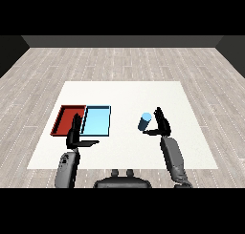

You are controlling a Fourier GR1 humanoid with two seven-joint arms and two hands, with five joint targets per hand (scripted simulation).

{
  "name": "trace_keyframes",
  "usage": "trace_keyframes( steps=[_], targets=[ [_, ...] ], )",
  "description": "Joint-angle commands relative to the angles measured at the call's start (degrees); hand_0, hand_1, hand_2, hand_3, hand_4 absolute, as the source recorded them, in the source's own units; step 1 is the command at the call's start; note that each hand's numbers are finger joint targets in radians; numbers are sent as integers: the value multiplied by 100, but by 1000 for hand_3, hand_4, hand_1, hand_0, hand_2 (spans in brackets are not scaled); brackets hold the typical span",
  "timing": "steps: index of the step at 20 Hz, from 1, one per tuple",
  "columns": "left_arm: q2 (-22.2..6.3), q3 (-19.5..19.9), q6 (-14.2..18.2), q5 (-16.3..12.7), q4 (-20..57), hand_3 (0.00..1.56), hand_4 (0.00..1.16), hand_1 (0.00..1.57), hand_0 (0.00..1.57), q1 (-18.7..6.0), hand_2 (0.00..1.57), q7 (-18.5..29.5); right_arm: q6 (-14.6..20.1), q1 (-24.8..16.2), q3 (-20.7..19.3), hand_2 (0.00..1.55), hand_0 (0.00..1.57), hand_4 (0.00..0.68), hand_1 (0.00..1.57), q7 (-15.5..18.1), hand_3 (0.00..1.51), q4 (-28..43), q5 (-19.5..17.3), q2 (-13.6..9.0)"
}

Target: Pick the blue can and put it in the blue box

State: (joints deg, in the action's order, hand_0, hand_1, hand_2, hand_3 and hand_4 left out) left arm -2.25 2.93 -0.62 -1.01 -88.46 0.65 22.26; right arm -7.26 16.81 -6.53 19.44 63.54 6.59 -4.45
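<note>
Blue can [145,122] sits just left of right hand [161,125], fingers straight, holding nothing. Looks rigid, light, probably slick; wrap round mid-body. Blue box [96,121] well off to hand's left, beside red tray [68,119]

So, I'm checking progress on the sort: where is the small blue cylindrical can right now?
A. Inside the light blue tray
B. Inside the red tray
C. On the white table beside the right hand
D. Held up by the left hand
C: the small blue cylindrical can is on the white table next to the right hand, well apart from the light blue tray.
</note>
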Motion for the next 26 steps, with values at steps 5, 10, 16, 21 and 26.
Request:
trace_keyframes(
  steps=[5, 10, 16, 21, 26],
  targets=[
    [70, -190, 29, 140, -355, 0, 0, 0, 0, 463, 0, 132, 272, 627, -105, 0, 0, 0, 0, 174, 0, -998, -60, 60],
    [-63, -3, 11, 66, -60, 0, 0, 0, 0, -44, 0, -78, 392, 825, -194, 0, 0, 0, 0, 167, 0, -1309, 103, 154],
    [-142, 85, 16, -9, -384, 0, 0, 0, 0, 148, 0, -242, 296, 1337, -365, 0, 0, 0, 0, 239, 0, -2134, 251, 100],
    [-38, -13, 99, 144, -406, 0, 0, 0, 0, 349, 0, 90, 367, 1166, -271, 0, 0, 0, 0, 658, 0, -2433, 186, 287],
    [20, -53, 115, 41, -627, 0, 0, 0, 0, 481, 0, -159, 144, 1891, -544, 0, 0, 0, 0, 1041, 0, -3466, 286, 48]
  ],
)
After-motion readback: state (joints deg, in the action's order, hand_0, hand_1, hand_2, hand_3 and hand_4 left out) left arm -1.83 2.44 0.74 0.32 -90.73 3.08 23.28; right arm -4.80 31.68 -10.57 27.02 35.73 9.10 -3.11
